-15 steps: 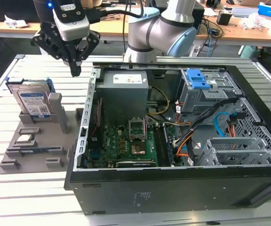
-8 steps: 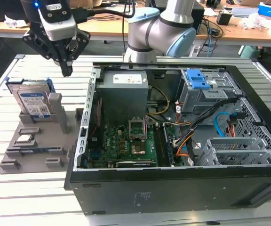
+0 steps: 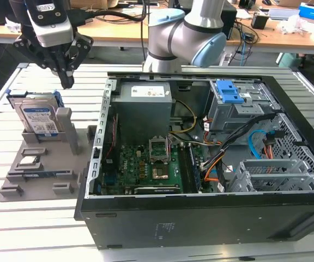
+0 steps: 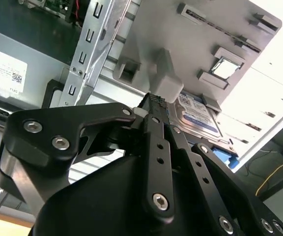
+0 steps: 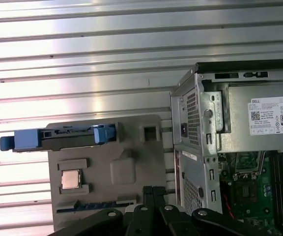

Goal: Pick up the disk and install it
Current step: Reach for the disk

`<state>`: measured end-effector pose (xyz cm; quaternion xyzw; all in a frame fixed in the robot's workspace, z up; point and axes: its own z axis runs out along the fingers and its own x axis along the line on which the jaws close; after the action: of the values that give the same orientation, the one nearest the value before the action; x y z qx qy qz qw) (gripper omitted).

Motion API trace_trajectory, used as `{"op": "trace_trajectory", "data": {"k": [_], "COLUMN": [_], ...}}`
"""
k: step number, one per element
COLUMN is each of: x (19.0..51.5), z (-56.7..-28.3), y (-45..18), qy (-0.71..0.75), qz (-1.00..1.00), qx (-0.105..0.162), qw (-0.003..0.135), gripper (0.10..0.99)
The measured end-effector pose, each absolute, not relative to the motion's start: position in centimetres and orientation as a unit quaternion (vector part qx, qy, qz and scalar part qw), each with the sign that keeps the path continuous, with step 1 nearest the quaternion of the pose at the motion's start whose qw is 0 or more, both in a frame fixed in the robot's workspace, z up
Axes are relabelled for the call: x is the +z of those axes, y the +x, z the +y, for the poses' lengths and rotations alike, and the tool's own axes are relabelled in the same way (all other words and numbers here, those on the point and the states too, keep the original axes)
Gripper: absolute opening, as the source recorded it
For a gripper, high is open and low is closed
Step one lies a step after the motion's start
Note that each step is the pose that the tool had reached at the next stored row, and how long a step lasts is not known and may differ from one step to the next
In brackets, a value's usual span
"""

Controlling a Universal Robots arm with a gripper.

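Evidently little was done: the jaws, closed together and empty, hung near the disk (image 3: 37,117) without touching it. The disk stood on edge in the grey fixture (image 3: 37,186) on the worktop (image 3: 26,229), beside the open case (image 3: 200,218). Both lifting and installing were left to do.

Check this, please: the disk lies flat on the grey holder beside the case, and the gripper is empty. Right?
Not flat: the exterior view shows the disk standing on edge on the holder beside the case. The gripper is empty.
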<state>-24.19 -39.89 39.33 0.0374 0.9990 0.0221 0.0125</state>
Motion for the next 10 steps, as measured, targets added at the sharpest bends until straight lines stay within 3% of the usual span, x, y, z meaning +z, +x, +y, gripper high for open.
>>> {"op": "trace_trajectory", "data": {"k": [10], "x": [39.3], "z": [-39.9], "y": [-26.8], "qy": [0.037], "qz": [0.999], "qx": [0.022], "qw": [0.013], "gripper": [0.106]}}
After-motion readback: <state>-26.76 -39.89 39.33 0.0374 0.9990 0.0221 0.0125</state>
